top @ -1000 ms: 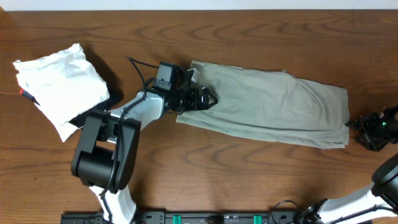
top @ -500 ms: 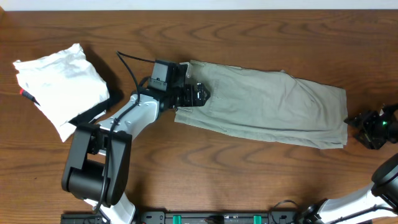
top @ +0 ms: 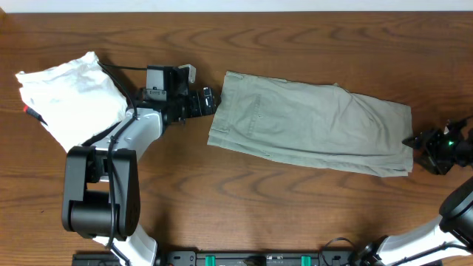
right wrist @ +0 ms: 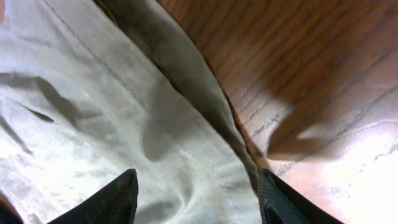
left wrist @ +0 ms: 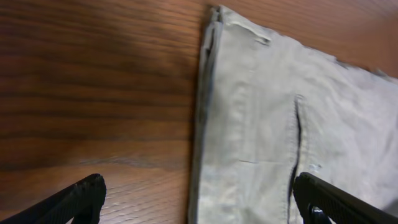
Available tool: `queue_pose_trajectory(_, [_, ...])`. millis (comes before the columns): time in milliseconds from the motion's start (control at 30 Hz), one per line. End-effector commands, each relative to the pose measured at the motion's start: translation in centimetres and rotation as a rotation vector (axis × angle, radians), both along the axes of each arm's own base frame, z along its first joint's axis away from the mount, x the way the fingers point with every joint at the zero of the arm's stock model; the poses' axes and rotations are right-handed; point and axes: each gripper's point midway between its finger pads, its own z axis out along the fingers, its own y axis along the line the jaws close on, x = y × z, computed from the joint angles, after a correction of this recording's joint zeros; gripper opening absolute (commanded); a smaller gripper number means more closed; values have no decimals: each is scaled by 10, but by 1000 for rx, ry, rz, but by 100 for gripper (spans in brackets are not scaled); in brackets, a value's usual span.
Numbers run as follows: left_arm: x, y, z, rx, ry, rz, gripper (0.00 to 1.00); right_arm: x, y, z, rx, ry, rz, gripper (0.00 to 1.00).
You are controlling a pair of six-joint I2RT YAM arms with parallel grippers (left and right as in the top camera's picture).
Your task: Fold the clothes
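Observation:
The greyish olive-khaki garment [top: 318, 125] lies flat across the middle of the table, folded lengthwise, waistband to the left and leg hems to the right. My left gripper [top: 210, 102] is open and empty, just left of the waistband. In the left wrist view [left wrist: 199, 205] its fingers straddle the waistband edge [left wrist: 205, 112], above the cloth, with the stitched pocket [left wrist: 297, 143] near the right finger. My right gripper [top: 415, 140] is open at the hem end. In the right wrist view [right wrist: 196, 199] its fingers stand either side of the hem edge [right wrist: 205, 93].
A white folded garment [top: 70, 103] lies at the far left, with a small black cloth piece [top: 111, 134] under its near edge. The left arm's cable [top: 122, 68] loops beside it. The wooden table [top: 295, 214] shows in front of the garment.
My left gripper has pulled back to the left, off the waistband area to the bare table beside it. My right gripper has edged left, up to the hem.

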Motion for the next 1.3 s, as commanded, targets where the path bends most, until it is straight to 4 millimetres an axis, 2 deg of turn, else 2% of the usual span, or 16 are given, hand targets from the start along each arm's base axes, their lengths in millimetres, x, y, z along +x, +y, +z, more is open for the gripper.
queue_pose_trajectory(0, [-5, -11, 6, -32, -23, -72, 98, 6, 6, 8, 18, -32, 28, 61])
queue_pose_trajectory(133, [-6, -12, 5, -42, -18, -80, 98, 9, 3, 28, -23, -79, 28, 63])
queue_pose_trajectory(300, [-10, -16, -6, -65, 17, -95, 98, 21, -4, 86, -157, -228, 21, 65])
queue_pose_trajectory(467, [-16, -23, -23, -109, 67, -123, 98, 28, 14, 143, -272, -369, 82, 65])
queue_pose_trajectory(567, [-20, -25, -34, -123, 107, -123, 98, 30, 31, 165, -306, -426, 126, 66])
queue_pose_trajectory(700, [-32, -30, -43, -170, 187, -123, 98, 33, 49, 175, -317, -454, 172, 67])
queue_pose_trajectory(867, [-63, -42, -50, -202, 343, -139, 99, 35, 60, 173, -302, -448, 202, 67])
queue_pose_trajectory(967, [-78, -47, -53, -194, 407, -150, 95, 36, 63, 173, -302, -448, 212, 67])
queue_pose_trajectory(1167, [-87, -53, -54, -191, 436, -168, 78, 35, 65, 172, -296, -443, 217, 68])
queue_pose_trajectory(1267, [-85, -54, -54, -192, 425, -169, 56, 35, 66, 172, -296, -443, 218, 68])
